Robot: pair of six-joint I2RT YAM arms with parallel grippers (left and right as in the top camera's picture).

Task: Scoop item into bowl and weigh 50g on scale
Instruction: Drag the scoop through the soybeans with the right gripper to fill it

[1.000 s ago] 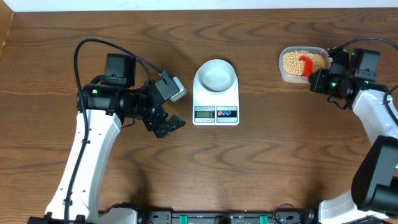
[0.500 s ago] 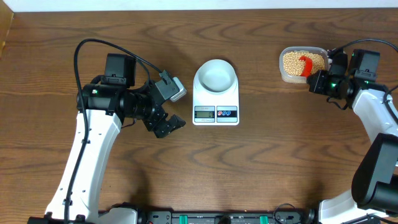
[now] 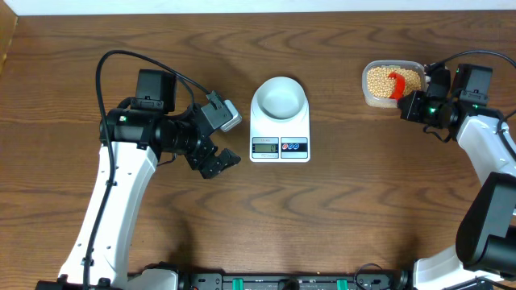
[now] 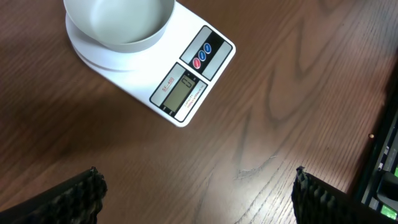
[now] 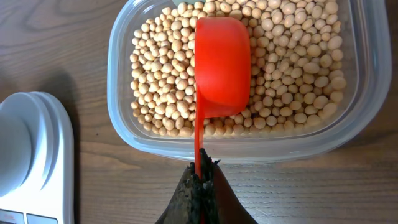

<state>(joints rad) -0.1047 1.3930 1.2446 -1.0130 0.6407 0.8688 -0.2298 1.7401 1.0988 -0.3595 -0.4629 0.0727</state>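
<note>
Right gripper (image 5: 200,186) is pinched shut on the thin handle of a red scoop (image 5: 221,65). The scoop's cup lies straight ahead of it, resting on the beans (image 5: 161,81) inside a clear plastic tub (image 5: 121,124). Beans crowd the cup on both sides and beyond it, and the tub's near wall sits just in front of the fingers. Well off to this gripper's left stands the white scale (image 3: 280,129), with the pale bowl (image 3: 280,97) sitting on its platform. Over to the other arm: left gripper (image 4: 199,198) hangs above the bare wooden table (image 4: 280,93), spread wide with nothing between its fingers. The scale lies ahead of it and a little left, with the bowl at the scale's far end.
</note>
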